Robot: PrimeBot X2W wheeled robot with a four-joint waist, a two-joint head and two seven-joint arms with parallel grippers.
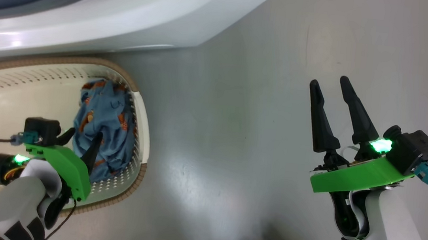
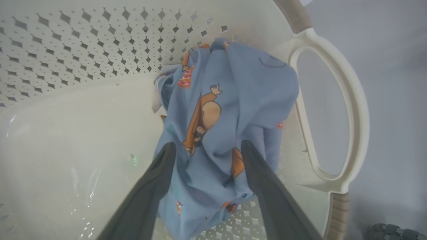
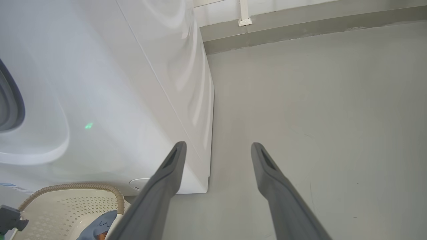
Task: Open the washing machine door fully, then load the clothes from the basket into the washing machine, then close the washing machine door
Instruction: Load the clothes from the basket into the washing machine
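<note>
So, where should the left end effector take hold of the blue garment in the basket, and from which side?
Grip the raised middle fold of the blue garment, coming from above. It is heaped against the handle end of the basket, so the sides are probably blocked; the open left end effector straddles that fold.

Floor: smooth pale grey floor (image 1: 242,79), seamless, with a semi-gloss finish. In the head view it carries a soft, diffuse patch of reflected light (image 1: 191,181). The right wrist view shows faint thin scratches (image 3: 308,136).

Far edge: the floor meets a darker grey skirting band (image 3: 300,28) at the foot of a pale white wall (image 3: 220,13). A narrow white vertical strip (image 3: 244,11), pipe or trunking undetermined, runs down to the band.
</note>
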